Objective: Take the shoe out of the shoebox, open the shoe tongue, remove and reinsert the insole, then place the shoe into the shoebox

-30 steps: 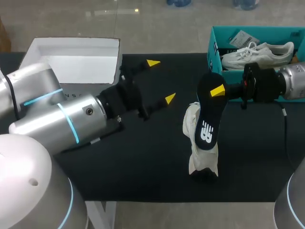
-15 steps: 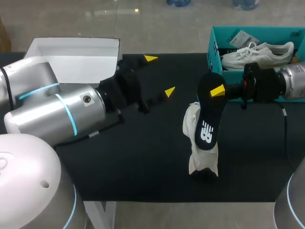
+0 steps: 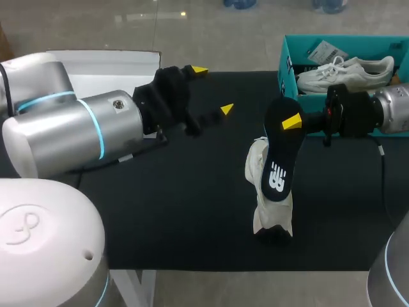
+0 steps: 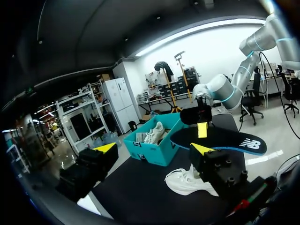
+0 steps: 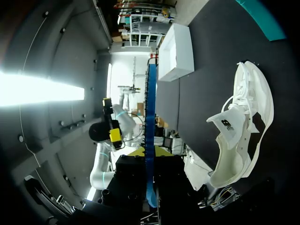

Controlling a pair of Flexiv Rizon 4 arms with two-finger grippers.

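Insole (image 3: pixel 279 160) is out, pinched by the right claw (image 3: pixel 291 121) just above the shoe (image 3: pixel 268 217), left claw (image 3: pixel 213 89) spread well apart from it, so reinserting looks next.

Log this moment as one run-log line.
right claw: shut on insole, above shoe | left claw: open, empty | shoe: on table, outside shoebox

Insole (image 3: pixel 279 160) above the shoe (image 3: pixel 271 214) mid-table; shoebox (image 3: pixel 285 67), holding a 2nd shoe (image 3: pixel 345 72), far right; lid (image 3: pixel 108 80) far left.
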